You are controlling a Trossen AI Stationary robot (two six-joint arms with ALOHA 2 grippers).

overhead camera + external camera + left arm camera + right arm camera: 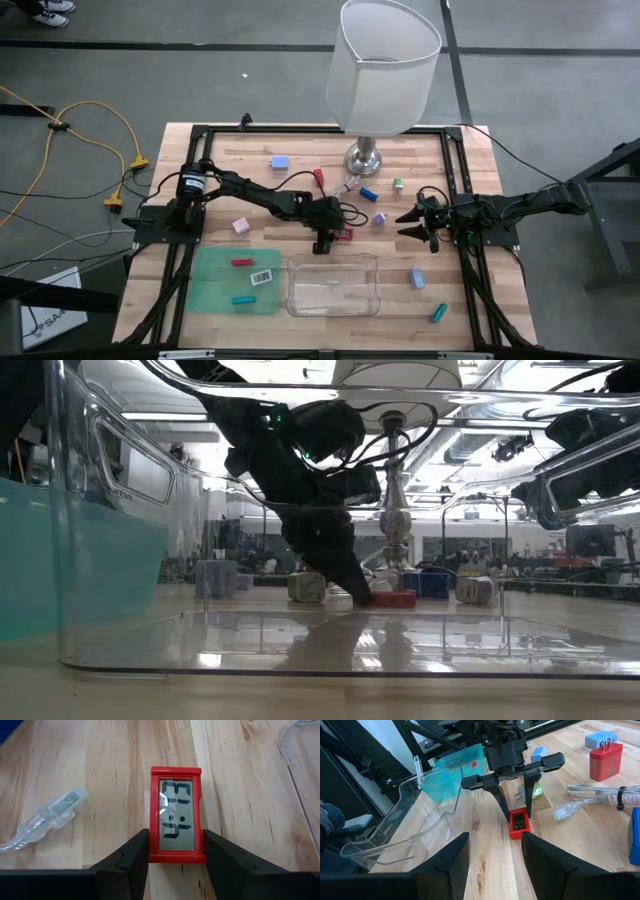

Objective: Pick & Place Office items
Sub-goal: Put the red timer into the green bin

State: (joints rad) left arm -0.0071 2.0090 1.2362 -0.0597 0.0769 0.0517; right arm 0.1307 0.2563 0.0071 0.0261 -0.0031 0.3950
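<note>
A red digital clock (176, 810) lies flat on the wooden table, display up, just beyond the far rim of the clear tray (295, 265). My left gripper (176, 855) is down at the clock (344, 235), a finger on each long side. A clear cable plug (50, 817) lies on the wood beside it. My right gripper (412, 222) waits open at the table's right, with nothing between its fingers (447, 865). Other office items are scattered about: a blue block (280, 161), a pink piece (240, 225) and a teal stick (439, 313). My left gripper pinches the red clock between its two fingers (135, 857), one on each long side, at the end nearest the wrist (176, 851). The fingers slant downward from the table's left (502, 802). The clock rests flat on the wood, its length pointing away from the gripper.
A big white-shaded lamp (383, 65) stands on a silver base (365, 158) at the far middle. A green bin (212, 292) at the near left carries three small pieces. Small blue, green and purple pieces (380, 218) lie between the two grippers.
</note>
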